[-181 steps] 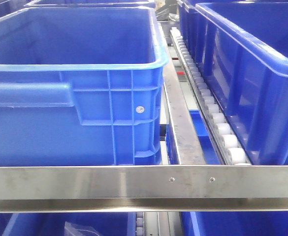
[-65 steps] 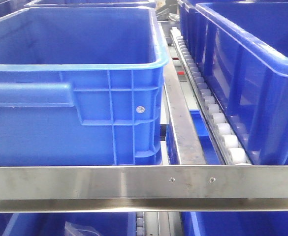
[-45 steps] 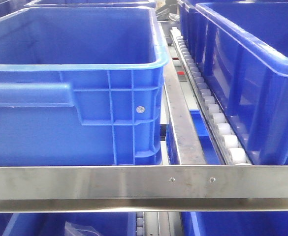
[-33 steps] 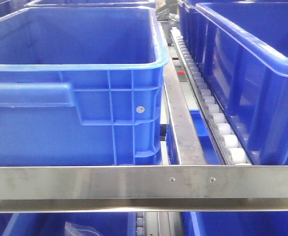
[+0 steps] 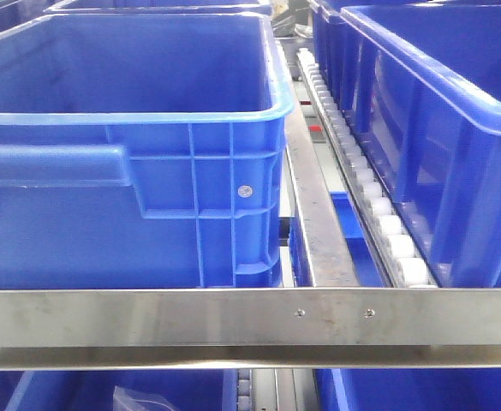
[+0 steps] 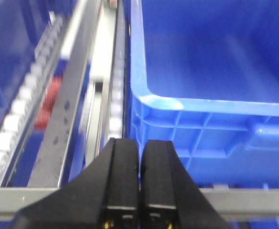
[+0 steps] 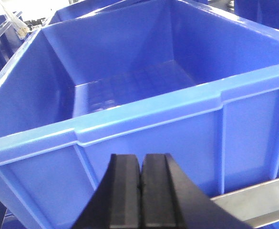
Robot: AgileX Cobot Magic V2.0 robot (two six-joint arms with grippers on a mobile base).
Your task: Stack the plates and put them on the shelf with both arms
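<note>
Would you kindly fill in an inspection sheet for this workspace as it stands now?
Surface: steel shelf rail crosses the front; white roller track runs back between bins.
Job's things: plates, nothing seen.
Clutter: clear plastic bag below the rail, partly hidden.
Grippers: left gripper shut, empty; right gripper shut, empty.
Cables: nothing seen.
Surroundings: large blue plastic bin at left, another blue bin at right, both look empty.

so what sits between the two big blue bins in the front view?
Between the left blue bin and the right blue bin, the front view shows a steel rail beside a track of white rollers. No plates visible anywhere.
</note>
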